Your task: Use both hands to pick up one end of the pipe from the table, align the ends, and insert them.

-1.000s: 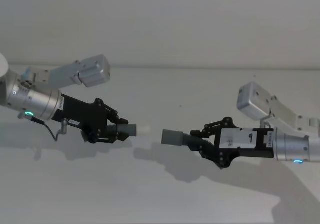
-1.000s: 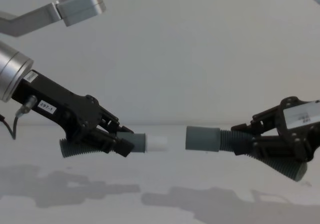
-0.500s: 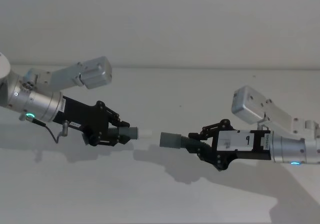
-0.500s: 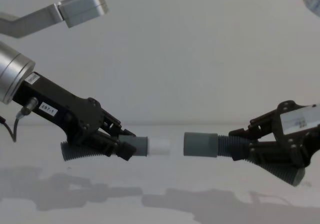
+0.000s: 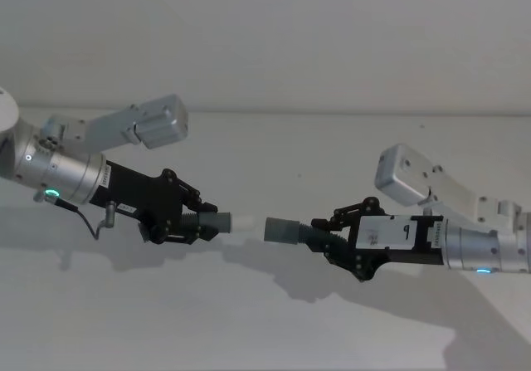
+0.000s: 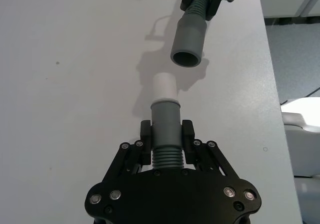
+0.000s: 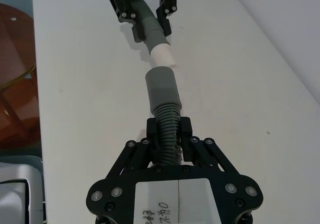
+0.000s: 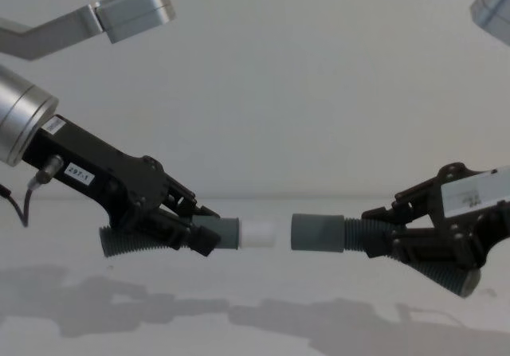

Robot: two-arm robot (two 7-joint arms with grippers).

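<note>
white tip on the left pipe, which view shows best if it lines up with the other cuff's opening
The left wrist view: it looks along the white tip straight into the grey cuff's open mouth. The chest view shows the gap between them side-on, the head view from above, and the right wrist view shows the tip beyond the cuff.

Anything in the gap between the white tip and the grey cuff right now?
Nothing. In the chest view a bare gap separates the white tip from the grey cuff. The left wrist view shows only the table beneath that gap.

A white label on the left gripper, left of frame, reads "297-1"; other labels are unreadable.
</note>
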